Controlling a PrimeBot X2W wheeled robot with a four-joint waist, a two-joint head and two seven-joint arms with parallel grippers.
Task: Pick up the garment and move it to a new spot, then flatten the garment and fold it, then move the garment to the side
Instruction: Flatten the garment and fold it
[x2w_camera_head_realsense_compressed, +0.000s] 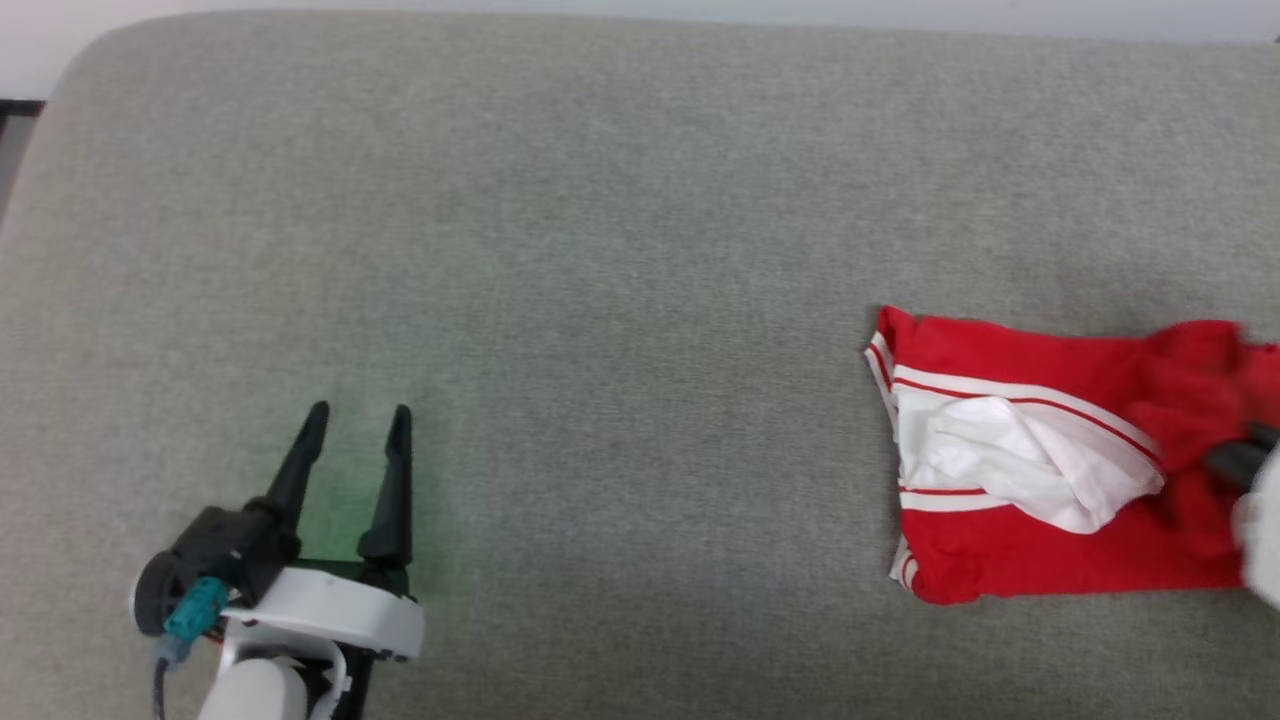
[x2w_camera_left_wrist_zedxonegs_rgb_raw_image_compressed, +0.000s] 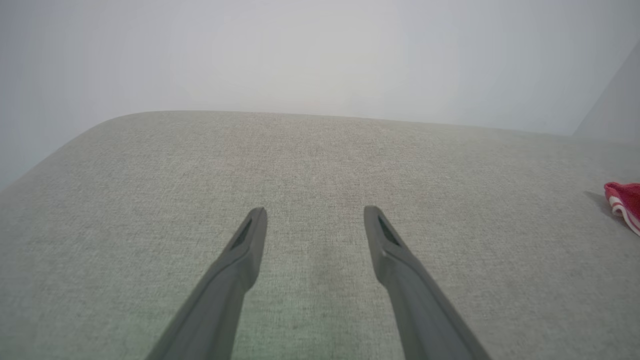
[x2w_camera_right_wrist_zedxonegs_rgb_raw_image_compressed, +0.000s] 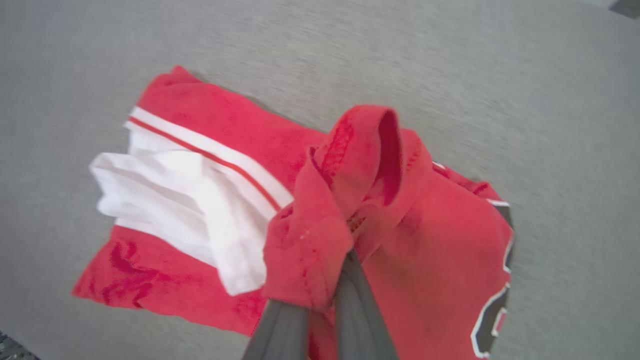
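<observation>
Right jaws pinch the rumpled, soft garment (x2w_camera_right_wrist_zedxonegs_rgb_raw_image_compressed: 430, 250); left jaws gape empty.

You've got a grey-beige woven-fabric table (x2w_camera_head_realsense_compressed: 600, 250) with a rounded far-left corner, running past the right edge. Plain pale grey-white wall (x2w_camera_left_wrist_zedxonegs_rgb_raw_image_compressed: 320, 55) directly behind it. Soft, even light. Dark strip (x2w_camera_head_realsense_compressed: 14, 108) at far left, can't tell what.

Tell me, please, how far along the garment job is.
Still under way: the garment lies rumpled and only partly folded on the grey cushion. In hand: the right gripper is shut on a raised red fold, likely to fold it over. Remaining: setting it down, releasing, then finishing the folding and moving the garment aside; the left gripper hangs open, idle.
</observation>
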